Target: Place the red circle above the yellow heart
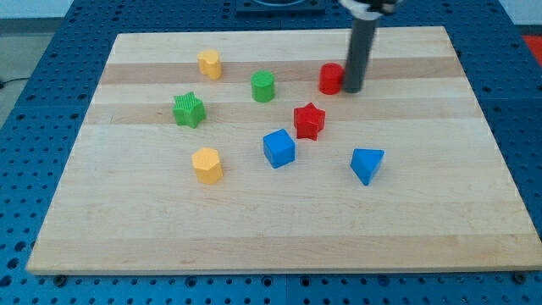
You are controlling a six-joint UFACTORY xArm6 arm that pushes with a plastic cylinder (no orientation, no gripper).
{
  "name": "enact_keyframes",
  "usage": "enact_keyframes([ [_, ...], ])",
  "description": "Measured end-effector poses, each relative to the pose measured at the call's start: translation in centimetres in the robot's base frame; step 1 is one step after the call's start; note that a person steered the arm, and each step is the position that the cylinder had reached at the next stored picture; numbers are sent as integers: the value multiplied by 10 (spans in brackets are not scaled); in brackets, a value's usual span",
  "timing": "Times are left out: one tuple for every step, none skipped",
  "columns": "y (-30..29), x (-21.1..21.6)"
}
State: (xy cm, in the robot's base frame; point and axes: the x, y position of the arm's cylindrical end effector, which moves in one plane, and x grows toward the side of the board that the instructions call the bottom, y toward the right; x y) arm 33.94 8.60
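Observation:
The red circle (330, 78) sits on the wooden board (279, 229) at the upper right of centre. My tip (352, 88) rests right against its right side. Two yellow blocks are in view: one (210, 63) at the upper left and one (207, 164) at the lower left of centre. I cannot tell which of them is the heart. The upper yellow block lies far to the left of the red circle, at about the same height.
A green circle (263, 86) stands between the upper yellow block and the red circle. A green star (189, 110) is at the left. A red star (309, 120), a blue cube (279, 148) and a blue triangular block (367, 164) lie near the middle.

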Motion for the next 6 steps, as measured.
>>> enact_keyframes([
  [-27, -5],
  [-27, -13],
  [-27, -14],
  [-27, -18],
  [-27, -18],
  [-27, -18],
])
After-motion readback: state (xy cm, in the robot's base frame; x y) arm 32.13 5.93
